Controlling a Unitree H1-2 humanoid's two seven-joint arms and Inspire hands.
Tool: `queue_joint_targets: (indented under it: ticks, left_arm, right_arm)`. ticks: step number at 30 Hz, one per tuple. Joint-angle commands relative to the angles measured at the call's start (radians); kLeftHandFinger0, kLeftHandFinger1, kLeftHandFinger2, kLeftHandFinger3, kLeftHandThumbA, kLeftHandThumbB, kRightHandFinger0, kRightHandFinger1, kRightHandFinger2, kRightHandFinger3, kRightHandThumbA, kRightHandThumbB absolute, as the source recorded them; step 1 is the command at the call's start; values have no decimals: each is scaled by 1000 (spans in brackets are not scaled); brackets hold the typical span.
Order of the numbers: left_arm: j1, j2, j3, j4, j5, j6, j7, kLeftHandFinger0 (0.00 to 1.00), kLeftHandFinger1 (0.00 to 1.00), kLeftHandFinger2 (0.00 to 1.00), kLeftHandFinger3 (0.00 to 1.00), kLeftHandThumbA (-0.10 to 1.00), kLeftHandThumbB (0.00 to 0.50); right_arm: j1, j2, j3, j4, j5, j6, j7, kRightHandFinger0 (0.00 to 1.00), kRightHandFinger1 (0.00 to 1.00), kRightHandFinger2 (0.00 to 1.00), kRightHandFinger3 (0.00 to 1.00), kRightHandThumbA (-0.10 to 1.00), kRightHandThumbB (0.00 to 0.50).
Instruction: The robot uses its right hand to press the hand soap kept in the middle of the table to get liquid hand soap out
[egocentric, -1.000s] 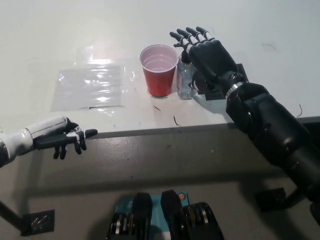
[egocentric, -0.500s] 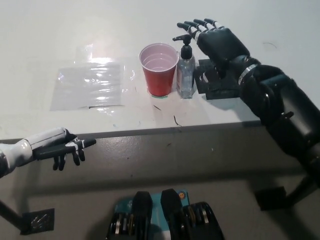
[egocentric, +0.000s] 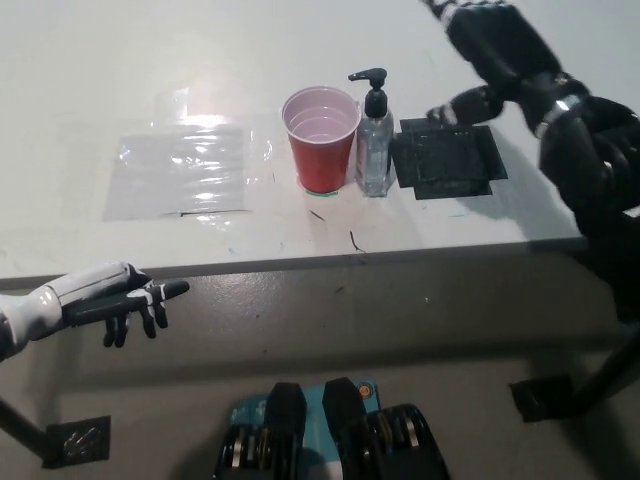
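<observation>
Soap bottle (egocentric: 375, 140): upright, frame centre, touching red cup (egocentric: 321, 138).
Right hand (egocentric: 490, 40): upper right, open, empty.
Left hand (egocentric: 120, 297): lower left, open, empty.

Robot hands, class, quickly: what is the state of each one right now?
Left robot hand: open, holding nothing, below the table edge.
Right robot hand: open, holding nothing; partly out of frame.

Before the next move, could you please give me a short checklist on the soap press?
1. Soap bottle upright, pump exposed: ok.
2. Right hand over the pump: not ok; it is raised off to the right, partly out of frame.
3. Nozzle points toward the red cup beside the bottle: ok.
4. Left hand clear, below the table edge: ok.
5. Right hand's fingers open or shut: open.
</observation>
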Motion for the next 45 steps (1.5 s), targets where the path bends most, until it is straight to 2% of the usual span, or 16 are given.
queue_joint_targets:
  ticks: [1, 9, 14, 19, 21, 24, 26, 27, 31, 34, 35, 37, 38, 41, 43, 45]
  left_arm:
    - [-1, 44, 28, -29, -2, 6, 8, 296, 269, 432, 630, 888, 263]
    - [25, 34, 49, -21, -6, -18, 23, 301, 291, 445, 618, 858, 250]
    - [31, 37, 56, -23, 7, -17, 27, 302, 291, 441, 617, 861, 246]
    - [38, 37, 58, -24, 13, -22, 32, 326, 309, 455, 639, 861, 243]
    - [47, 30, 70, -20, 2, -30, 39, 302, 291, 439, 619, 845, 242]
    - [52, 26, 78, -22, -7, -22, 42, 290, 282, 434, 614, 848, 253]
    - [54, 28, 75, -28, 7, -17, 47, 298, 295, 444, 625, 859, 249]
    - [53, 29, 74, -29, 10, -13, 46, 299, 299, 446, 635, 870, 249]
    - [56, 33, 75, -34, 14, -10, 45, 317, 309, 450, 638, 880, 244]
    - [55, 28, 78, -30, 10, -21, 48, 289, 289, 431, 632, 876, 234]
    - [55, 28, 78, -26, 12, -28, 50, 281, 282, 420, 617, 875, 236]
    - [55, 26, 80, -28, 12, -24, 51, 278, 279, 418, 606, 866, 231]
    - [55, 22, 86, -31, 3, -9, 50, 291, 290, 429, 606, 842, 209]
    - [52, 13, 87, -27, 0, -11, 51, 301, 294, 434, 598, 825, 198]
    - [49, 5, 86, -23, 2, -20, 54, 301, 293, 424, 592, 815, 209]
    - [46, 0, 88, -21, 0, -12, 53, 258, 256, 383, 519, 688, 178]
  right_arm:
    - [28, -50, -63, -66, 51, 14, 17, 1000, 1000, 1000, 1000, 1000, 376]
    - [235, -109, -192, -230, 96, 102, 48, 1000, 1000, 1000, 1000, 1000, 447]
    - [361, -133, -273, -250, 138, 105, 21, 1000, 1000, 1000, 1000, 1000, 392]
    - [455, -130, -329, -234, 161, 77, -14, 1000, 1000, 1000, 1000, 1000, 391]
    - [480, -126, -343, -236, 177, 89, -2, 1000, 1000, 1000, 1000, 1000, 353]
    - [513, -116, -366, -226, 194, 87, -17, 1000, 1000, 1000, 1000, 1000, 370]
    - [531, -96, -389, -221, 210, 74, -44, 1000, 1000, 1000, 1000, 1000, 314]
    - [544, -80, -400, -207, 218, 68, -63, 1000, 1000, 1000, 1000, 1000, 237]
    - [576, -45, -423, -179, 245, 63, -82, 1000, 1000, 1000, 1000, 1000, 158]
    - [579, -44, -433, -171, 257, 69, -77, 1000, 1000, 1000, 1000, 1000, 215]
    - [575, -45, -434, -162, 261, 62, -80, 1000, 1000, 1000, 1000, 1000, 273]
    - [573, -42, -433, -157, 260, 55, -88, 922, 938, 900, 1000, 1000, 248]
    - [568, -38, -436, -149, 271, 79, -77, 1000, 1000, 1000, 1000, 1000, 248]
    - [552, -51, -433, -145, 266, 81, -79, 1000, 1000, 1000, 1000, 1000, 218]
    - [550, -65, -426, -151, 256, 92, -71, 1000, 1000, 1000, 1000, 1000, 257]
    - [547, -81, -404, -150, 229, 110, -55, 1000, 1000, 1000, 1000, 1000, 264]
